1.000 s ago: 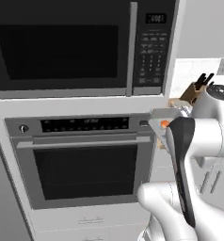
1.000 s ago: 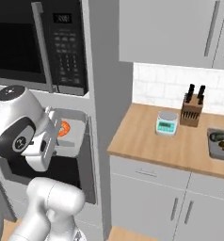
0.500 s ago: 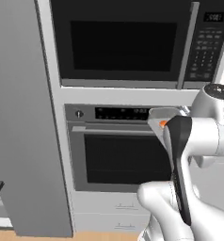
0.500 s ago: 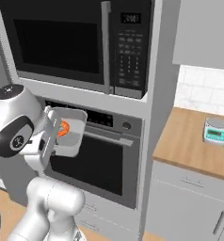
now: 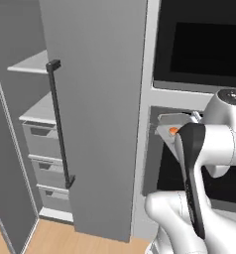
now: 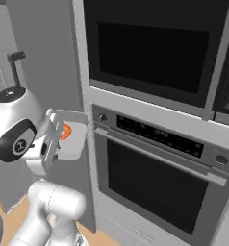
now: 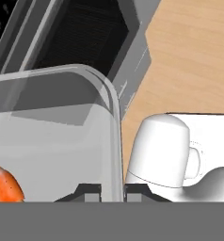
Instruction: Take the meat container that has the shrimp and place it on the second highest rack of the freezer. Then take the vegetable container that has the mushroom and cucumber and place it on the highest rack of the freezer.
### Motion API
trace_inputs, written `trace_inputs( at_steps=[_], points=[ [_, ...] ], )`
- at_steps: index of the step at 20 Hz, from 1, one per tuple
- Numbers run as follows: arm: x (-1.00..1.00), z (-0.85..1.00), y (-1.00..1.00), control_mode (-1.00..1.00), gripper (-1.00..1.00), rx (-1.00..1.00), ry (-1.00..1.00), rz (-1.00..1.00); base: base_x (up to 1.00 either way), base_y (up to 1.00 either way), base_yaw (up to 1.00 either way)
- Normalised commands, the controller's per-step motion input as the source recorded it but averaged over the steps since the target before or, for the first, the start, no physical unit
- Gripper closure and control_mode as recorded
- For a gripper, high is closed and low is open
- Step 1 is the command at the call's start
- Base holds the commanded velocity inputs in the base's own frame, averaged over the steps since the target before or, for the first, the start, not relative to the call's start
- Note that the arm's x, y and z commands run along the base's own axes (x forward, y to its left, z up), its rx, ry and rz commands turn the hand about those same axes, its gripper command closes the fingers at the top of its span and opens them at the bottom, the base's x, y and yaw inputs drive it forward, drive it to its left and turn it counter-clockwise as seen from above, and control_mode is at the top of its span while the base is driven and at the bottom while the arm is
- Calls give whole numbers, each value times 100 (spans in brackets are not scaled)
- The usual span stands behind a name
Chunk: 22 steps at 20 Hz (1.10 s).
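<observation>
Grey meat container (image 7: 52, 141) gripped at its rim by my pincer (image 7: 112, 192), held in air before oven (image 6: 159, 187). Orange shrimp (image 6: 65, 131) inside, near corner. Freezer (image 5: 43, 144) open, left of me; rack detail looks dim.

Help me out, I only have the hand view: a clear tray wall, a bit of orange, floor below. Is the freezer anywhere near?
Observer: Yes. In the left base view the freezer stands open to the left, its door swung out towards us.
Operator: Are the racks free?
Observer: Both pale shelves look bare; the highest rack sits above the second rack, with grey drawers below.
Operator: Where is the tray relative to it?
Observer: The meat container with the shrimp is held in front of the oven, right of the door.
</observation>
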Motion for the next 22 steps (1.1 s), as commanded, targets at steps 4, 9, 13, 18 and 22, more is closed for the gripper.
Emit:
trace_inputs(
  at_steps=[4, 9, 13, 18, 22],
  points=[
    [0, 0, 0, 100, 100, 0, 0, 0, 0, 100, 38],
    [0, 0, 0, 100, 100, 0, 0, 0, 5, 86, 26],
    [0, 0, 0, 100, 100, 0, 0, 0, 40, 67, 2],
    [0, 0, 0, 100, 100, 0, 0, 0, 43, 64, 0],
    [0, 0, 0, 100, 100, 0, 0, 0, 21, 16, -10]
  ],
)
